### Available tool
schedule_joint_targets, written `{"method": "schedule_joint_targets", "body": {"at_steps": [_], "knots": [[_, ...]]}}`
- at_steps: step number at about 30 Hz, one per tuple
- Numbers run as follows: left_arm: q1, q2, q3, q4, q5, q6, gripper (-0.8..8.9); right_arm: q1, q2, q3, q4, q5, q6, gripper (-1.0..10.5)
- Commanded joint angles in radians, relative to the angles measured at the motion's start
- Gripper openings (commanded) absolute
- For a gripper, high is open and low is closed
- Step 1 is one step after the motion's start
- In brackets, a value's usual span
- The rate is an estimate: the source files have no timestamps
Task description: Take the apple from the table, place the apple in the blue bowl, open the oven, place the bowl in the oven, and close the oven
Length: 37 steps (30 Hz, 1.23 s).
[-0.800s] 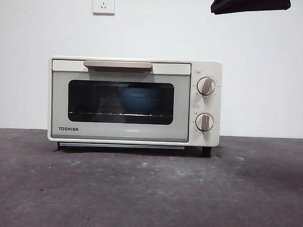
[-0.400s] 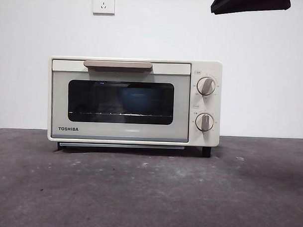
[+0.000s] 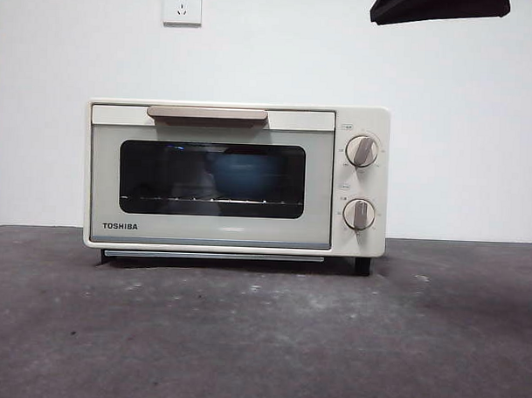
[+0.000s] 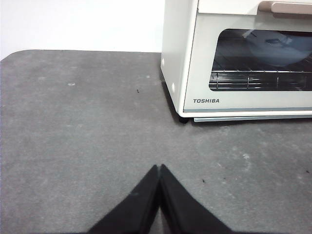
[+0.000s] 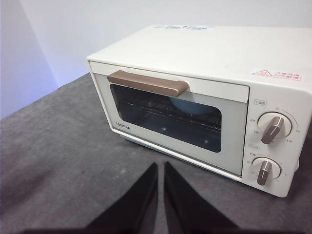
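The cream-white oven (image 3: pixel 212 228) stands on the dark grey table (image 3: pixel 261 339) with its door closed. Through the dark door window the blue bowl (image 3: pixel 241 174) shows dimly on the wire rack; it also appears in the left wrist view (image 4: pixel 280 48) and the right wrist view (image 5: pixel 187 105). The apple is hidden from every view. My left gripper (image 4: pixel 159 166) hovers shut and holding nothing over bare table, off the oven's (image 4: pixel 234 73) left front corner. My right gripper (image 5: pixel 161 165) hangs shut and holding nothing above the table in front of the oven door (image 5: pixel 170 117).
A tan bar handle (image 3: pixel 208 115) runs along the door's top, and two round knobs (image 3: pixel 362 151) sit on the oven's right panel. A wall socket (image 3: pixel 182 4) is behind. A black arm tip (image 3: pixel 439 8) shows at the top right corner.
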Motion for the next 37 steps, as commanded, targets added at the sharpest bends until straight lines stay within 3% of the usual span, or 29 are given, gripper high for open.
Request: {"method": "schedule_joint_targets", "body": {"at_steps": [1, 16, 18, 24, 28, 34, 37], "knots": [[0.003, 0.000, -0.024, 0.005, -0.002, -0.005, 0.07, 0.007, 0.003, 0.009, 0.010, 0.001, -0.005, 0.1], [0.003, 0.000, -0.024, 0.005, -0.002, -0.005, 0.07, 0.007, -0.005, 0.009, -0.005, -0.002, -0.006, 0.1], [0.003, 0.000, -0.024, 0.005, -0.002, -0.005, 0.08, -0.017, -0.041, 0.009, -0.014, 0.030, -0.043, 0.1], [0.003, 0.000, -0.024, 0.005, -0.002, -0.005, 0.08, -0.187, -0.160, 0.008, -0.096, -0.024, -0.098, 0.1], [0.003, 0.000, -0.024, 0.005, -0.002, -0.005, 0.07, -0.356, -0.248, 0.008, -0.176, -0.054, -0.154, 0.1], [0.003, 0.000, -0.024, 0.005, -0.002, -0.005, 0.07, -0.564, -0.369, -0.014, -0.180, -0.066, -0.272, 0.1], [0.003, 0.000, -0.024, 0.005, -0.002, -0.005, 0.07, -0.644, -0.425, -0.055, -0.165, -0.088, -0.293, 0.1]]}}
